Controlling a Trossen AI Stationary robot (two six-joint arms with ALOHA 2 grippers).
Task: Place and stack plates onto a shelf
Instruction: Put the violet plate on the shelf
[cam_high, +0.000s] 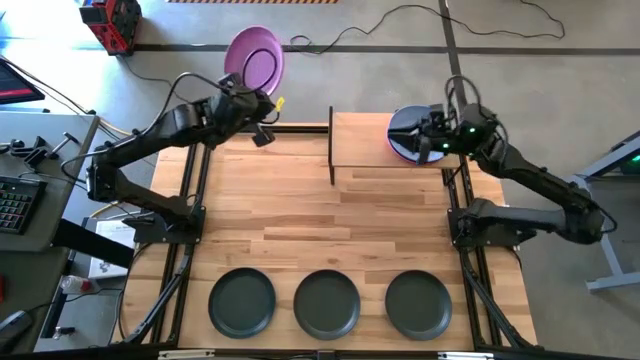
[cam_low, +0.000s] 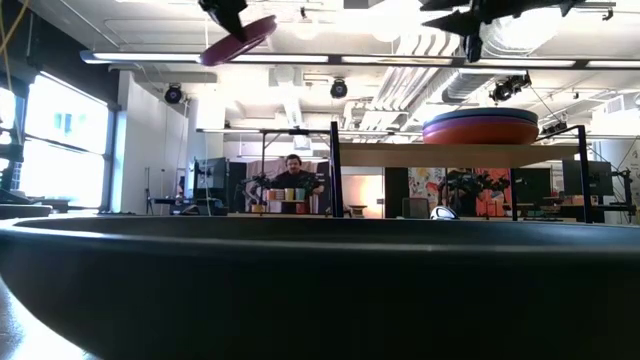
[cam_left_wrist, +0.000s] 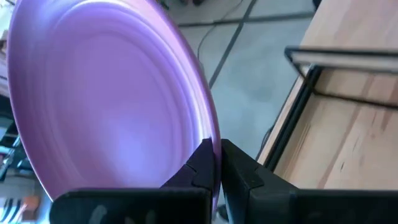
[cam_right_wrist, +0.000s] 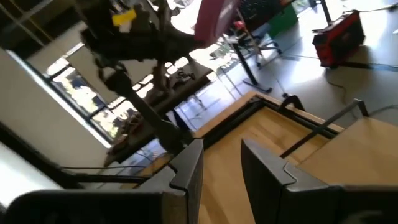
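Left gripper (cam_high: 243, 88) clamped on the rim of a purple plate (cam_high: 254, 58), plate raised in the air beyond the table's far edge, well left of the shelf (cam_high: 362, 140); in the left wrist view both fingers (cam_left_wrist: 239, 171) pinch the plate's edge, plate (cam_left_wrist: 106, 106) filling most of the frame. From the low view, same plate (cam_low: 238, 40) tilted and high up, above shelf-board level. Right gripper (cam_high: 432, 138) over the right end of the shelf, jaws apart and empty (fingers (cam_right_wrist: 189, 165) spread, nothing between them in the right wrist view), sitting right above a stack of plates (cam_high: 410, 132) on the board. Stack (cam_low: 481, 128) seen from the low view: orange-red and blue layers, exact count can't be told. Left half of the shelf board bare, between the two grippers. Three dark plates (cam_high: 328, 303) in a row along the table's near edge, well apart from both grippers; the closest one (cam_low: 320, 290) blocks the lower half of the low view. Person (cam_low: 293, 172) seated in the room behind.
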